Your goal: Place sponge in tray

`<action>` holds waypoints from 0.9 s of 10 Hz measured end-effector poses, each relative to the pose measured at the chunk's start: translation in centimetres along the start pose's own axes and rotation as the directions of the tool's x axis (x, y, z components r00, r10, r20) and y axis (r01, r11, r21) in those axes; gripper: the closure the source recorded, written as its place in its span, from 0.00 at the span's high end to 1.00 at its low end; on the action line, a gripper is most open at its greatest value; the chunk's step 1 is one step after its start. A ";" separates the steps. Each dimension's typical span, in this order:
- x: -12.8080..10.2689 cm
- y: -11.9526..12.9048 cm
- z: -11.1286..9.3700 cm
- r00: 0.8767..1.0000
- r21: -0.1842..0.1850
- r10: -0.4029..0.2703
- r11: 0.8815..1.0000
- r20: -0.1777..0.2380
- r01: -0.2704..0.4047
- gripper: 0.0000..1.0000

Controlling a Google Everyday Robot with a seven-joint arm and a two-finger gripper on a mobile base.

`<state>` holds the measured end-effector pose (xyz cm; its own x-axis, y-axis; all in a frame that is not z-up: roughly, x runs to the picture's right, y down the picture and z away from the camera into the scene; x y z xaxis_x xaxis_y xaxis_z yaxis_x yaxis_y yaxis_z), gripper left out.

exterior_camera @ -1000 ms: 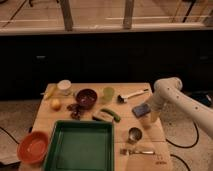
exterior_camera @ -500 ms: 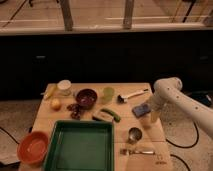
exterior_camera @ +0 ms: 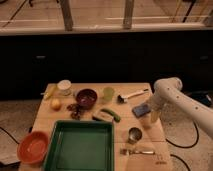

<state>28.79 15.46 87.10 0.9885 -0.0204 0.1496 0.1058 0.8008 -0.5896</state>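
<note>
Wooden table (exterior_camera: 124, 127) set before a dark counter front holds everything. My arm (exterior_camera: 181, 100) reaches in from the right, and my gripper (exterior_camera: 153, 119) hangs over the table's right side, just beside the sponge (exterior_camera: 141, 109). I cannot tell whether it is open or closed. That sponge lies flat on the wood, right of the vegetable (exterior_camera: 111, 114) and nearer than the brush (exterior_camera: 132, 94), well apart from the tray (exterior_camera: 80, 123) at the near edge. An orange bowl (exterior_camera: 34, 147) sits left of the tray and a metal cup (exterior_camera: 134, 134) sits right of it.
</note>
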 end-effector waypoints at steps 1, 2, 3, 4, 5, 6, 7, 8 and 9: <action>0.0 0.1 0.0 1.000 -0.001 -0.005 1.000 -0.001 0.005 0.80; -0.4 0.1 -0.2 1.000 0.011 -0.024 1.000 -0.001 0.024 0.80; -0.6 0.0 -0.3 0.999 0.021 -0.042 0.999 -0.002 0.042 0.80; -0.9 0.0 -0.4 0.998 0.028 -0.057 0.998 -0.002 0.057 0.80; -1.0 -0.1 -0.5 0.997 0.034 -0.073 0.997 -0.006 0.073 0.80; -1.1 -0.2 -0.6 0.996 0.036 -0.092 0.995 -0.008 0.092 0.80; -1.2 -0.4 -0.7 0.994 0.037 -0.110 0.993 -0.009 0.110 0.80; -1.3 -0.6 -0.6 0.991 0.033 -0.132 0.991 -0.010 0.132 0.80; -1.5 -1.2 -0.5 0.988 0.028 -0.157 0.987 -0.011 0.157 0.80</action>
<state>27.22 14.27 87.20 0.9608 -0.1527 0.2314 0.2569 0.8041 -0.5360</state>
